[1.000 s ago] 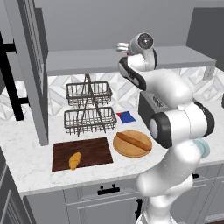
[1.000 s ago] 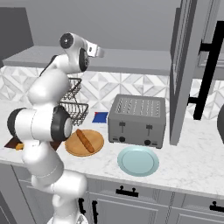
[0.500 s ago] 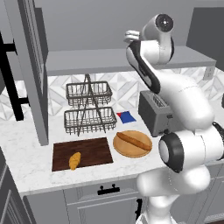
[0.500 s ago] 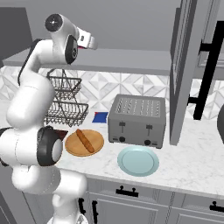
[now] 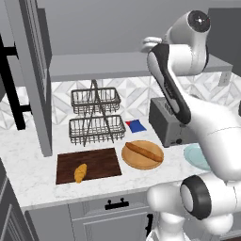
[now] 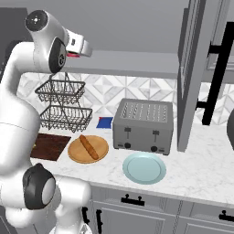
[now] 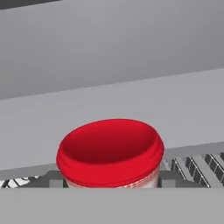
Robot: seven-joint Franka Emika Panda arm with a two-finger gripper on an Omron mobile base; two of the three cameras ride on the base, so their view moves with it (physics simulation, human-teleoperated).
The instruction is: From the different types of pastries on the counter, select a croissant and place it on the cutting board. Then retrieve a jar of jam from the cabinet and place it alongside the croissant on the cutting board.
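The arm has swung higher since the earlier frame; its gripper (image 7: 113, 186) clasps the jar of jam (image 7: 110, 152), centre-bottom in the hand view. The croissant (image 5: 80, 172) remains on the cutting board (image 5: 96, 163), lower left.

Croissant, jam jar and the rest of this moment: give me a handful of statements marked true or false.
1. The croissant lies on the cutting board. True.
2. The jar of jam stands beside the croissant on the board. False: it is up by the grey cabinet shelf, close between the gripper fingers.
3. A long brown roll lies on the round board. True.
4. The blue-green plate holds a pastry. False: nothing lies on it.
5. The toaster stands on the counter. True.
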